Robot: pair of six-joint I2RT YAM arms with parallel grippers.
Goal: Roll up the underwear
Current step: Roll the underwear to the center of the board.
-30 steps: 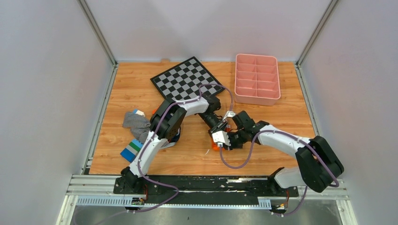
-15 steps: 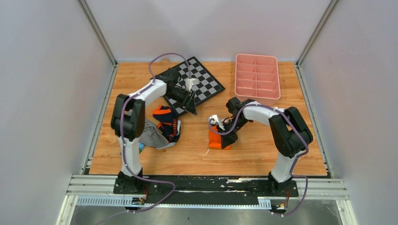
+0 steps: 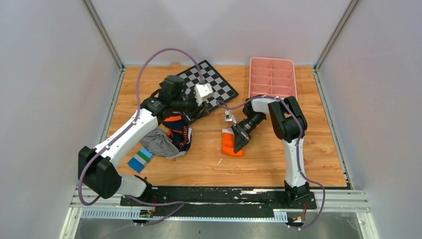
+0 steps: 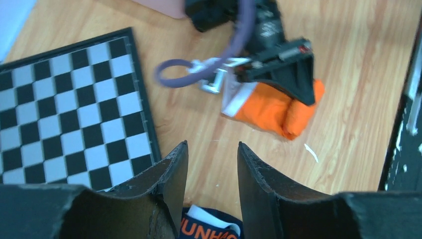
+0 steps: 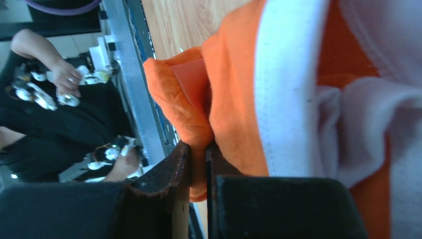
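The underwear (image 3: 230, 145) is a bright orange bundle with a white band, lying bunched on the wood right of centre. It also shows in the left wrist view (image 4: 276, 108) and fills the right wrist view (image 5: 234, 94). My right gripper (image 3: 239, 140) reaches down onto it from the back. In its own view the right gripper (image 5: 197, 147) is shut on a fold of the orange fabric. My left gripper (image 3: 200, 111) hovers by the chessboard's near corner, well left of the bundle. The left gripper (image 4: 211, 145) stands open high above the table, with nothing between its fingers.
A chessboard (image 3: 206, 83) lies at the back centre and a pink compartment tray (image 3: 271, 82) at the back right. A navy pair with orange lettering (image 3: 180, 132) and a grey striped garment (image 3: 159, 142) lie left of centre. A blue-green item (image 3: 140, 159) sits nearer the front.
The left gripper has left the orange bundle, drawn back toward the chessboard and opened. The right gripper has stayed clamped on the bundle while its arm swung round to reach from the back.
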